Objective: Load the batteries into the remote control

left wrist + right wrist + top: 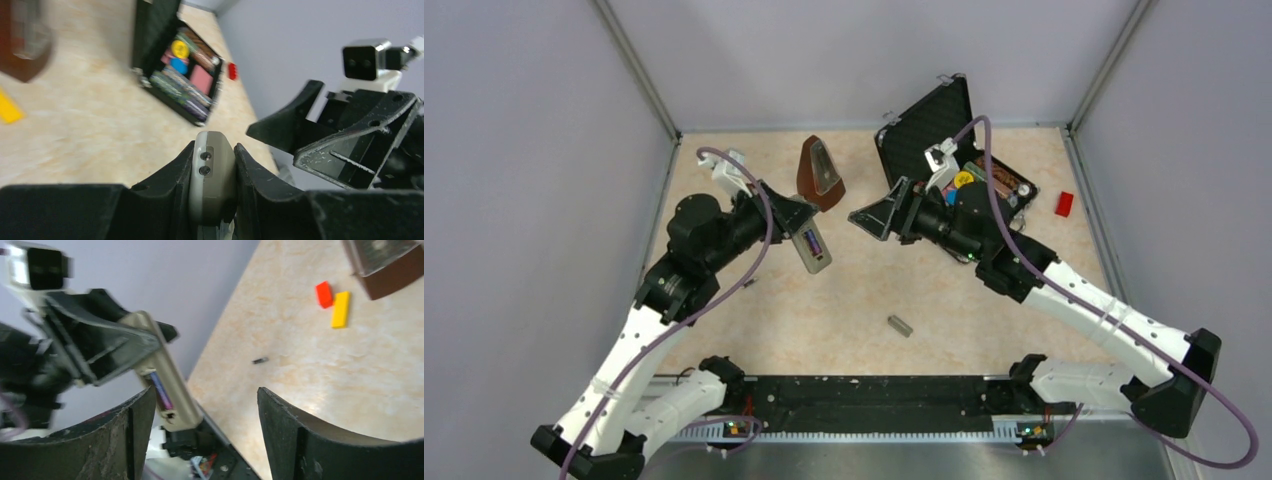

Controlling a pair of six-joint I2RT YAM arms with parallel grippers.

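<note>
- Gripping the remote control (212, 180) by its sides, the left gripper (214, 148) is clenched on it and holds it in the air over the left half of the table (944, 290), close to the middle.
- In the top view the remote control is tilted with its back facing up and its battery bay open. The bluish-purple battery (161, 390) sits in that bay, lying along the handset's length.
- The right gripper (205, 395) hangs just right of the remote control without touching it, its jaws spread wide with nothing between them.
- A small grey piece (899, 325) lies on the table nearer the arm bases, well apart from both grippers. I cannot tell whether it is a battery or a flat cover.
- The right wrist view shows a tiny dark object (259, 360) on the table, too small to identify.
- A brown wedge-shaped object (821, 175) stands on the far side, just beyond the left gripper.
- An open black case (924, 130) with colourful contents lies at the far right, behind the right arm, and a red block (1064, 203) lies right of it by the wall.
- In the right wrist view another red block (324, 294) and a yellow block (341, 310) lie side by side near the brown object.
</note>
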